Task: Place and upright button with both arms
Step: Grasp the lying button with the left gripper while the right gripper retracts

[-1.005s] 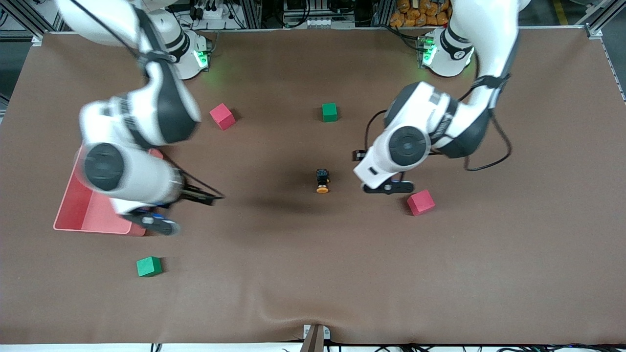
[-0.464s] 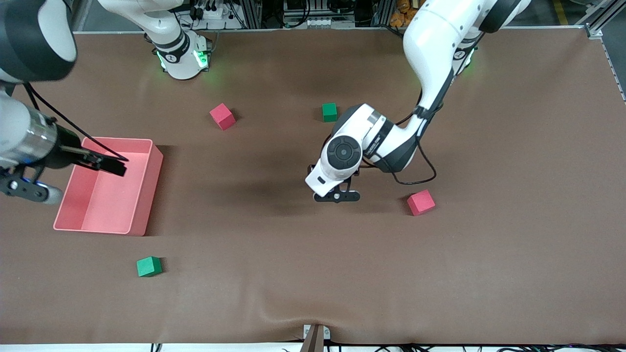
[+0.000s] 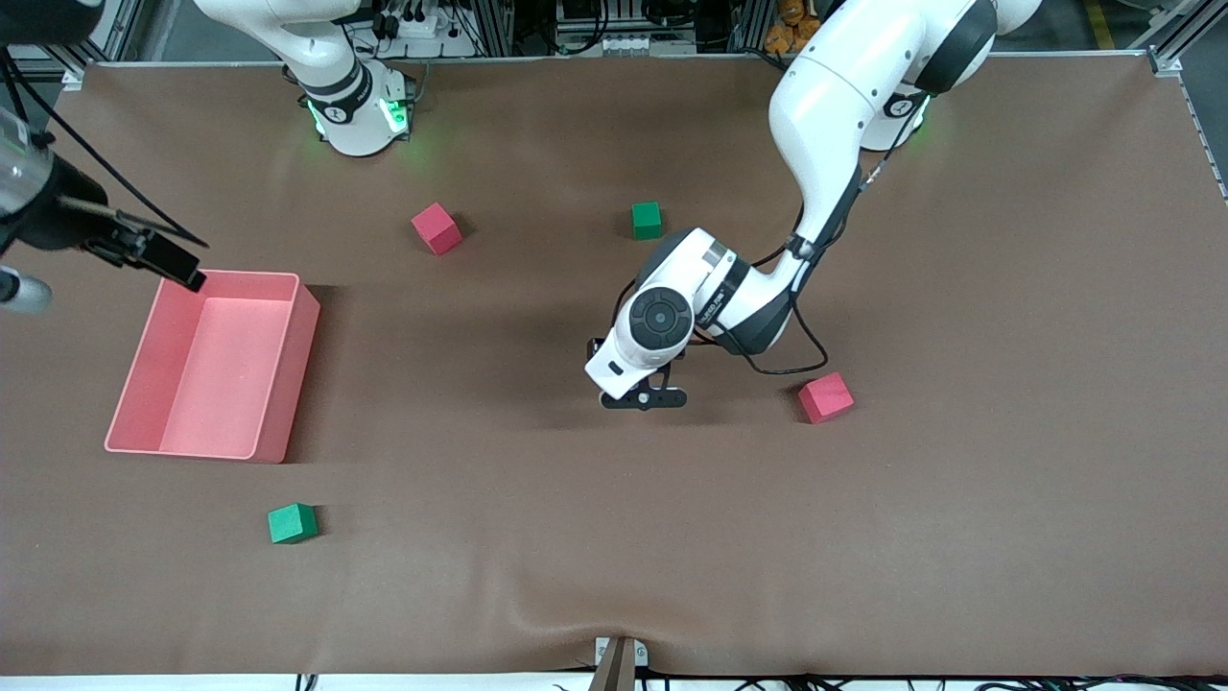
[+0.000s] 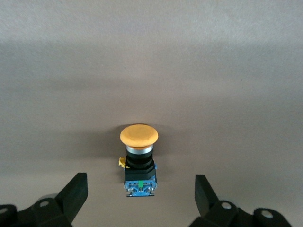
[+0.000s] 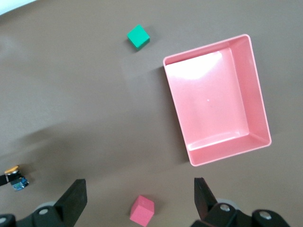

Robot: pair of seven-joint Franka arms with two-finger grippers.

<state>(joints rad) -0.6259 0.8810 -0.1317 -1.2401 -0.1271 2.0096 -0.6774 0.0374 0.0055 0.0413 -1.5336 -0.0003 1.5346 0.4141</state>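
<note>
Left gripper [image 4: 139, 198] over orange-capped button [image 4: 138, 161] lying sideways on counter [image 3: 959, 480], jaws wide. Right gripper [image 5: 139, 201] high near pink bin [image 5: 215, 99], jaws wide, empty.

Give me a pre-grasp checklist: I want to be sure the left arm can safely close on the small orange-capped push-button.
1. Left claw open: ok, fingers spread wide.
2. Orange-capped push-button with black body between the fingers: ok, centred, not touched.
3. Button upright: not ok, it lies on its side on the brown table mat.
4. Nothing beside the button: ok; nearest pink foam cube sits apart, toward the left arm's end.
5. Right claw out of the way: ok, open, high over the pink plastic bin.
6. Fingers low enough: cannot tell.
</note>
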